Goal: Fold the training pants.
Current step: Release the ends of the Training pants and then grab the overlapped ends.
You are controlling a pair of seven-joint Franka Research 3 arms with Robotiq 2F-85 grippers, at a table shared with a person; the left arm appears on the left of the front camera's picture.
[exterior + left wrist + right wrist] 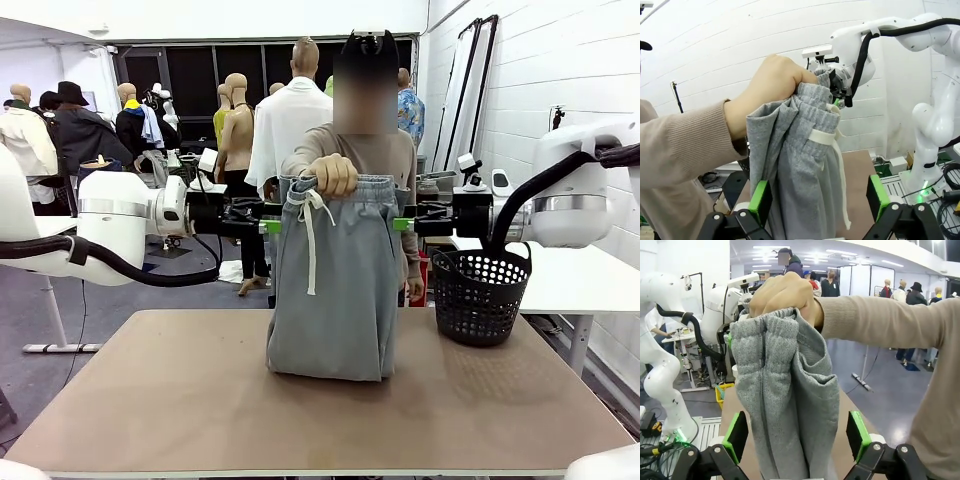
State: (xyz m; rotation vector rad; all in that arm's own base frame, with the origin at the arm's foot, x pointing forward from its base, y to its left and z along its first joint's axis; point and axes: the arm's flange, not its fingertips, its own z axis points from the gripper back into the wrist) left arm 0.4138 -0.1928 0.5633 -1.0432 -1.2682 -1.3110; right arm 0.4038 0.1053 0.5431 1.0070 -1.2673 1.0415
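The training pants (335, 290) are light grey with a white drawstring and hang folded over. A person's hand (333, 174) holds them up by the gathered waistband, and their lower end rests on the table (200, 400). My left gripper (272, 226) is open at the pants' left edge just below the waistband. My right gripper (402, 224) is open at the right edge, level with the left one. In the left wrist view the pants (800, 170) hang between the green pads (760, 200). In the right wrist view the grey cloth (790, 405) also fills the gap between the pads (735, 436).
A black perforated basket (480, 295) stands on the table's right side, close under my right arm. The person stands at the far edge behind the pants. The table's front half is bare brown surface.
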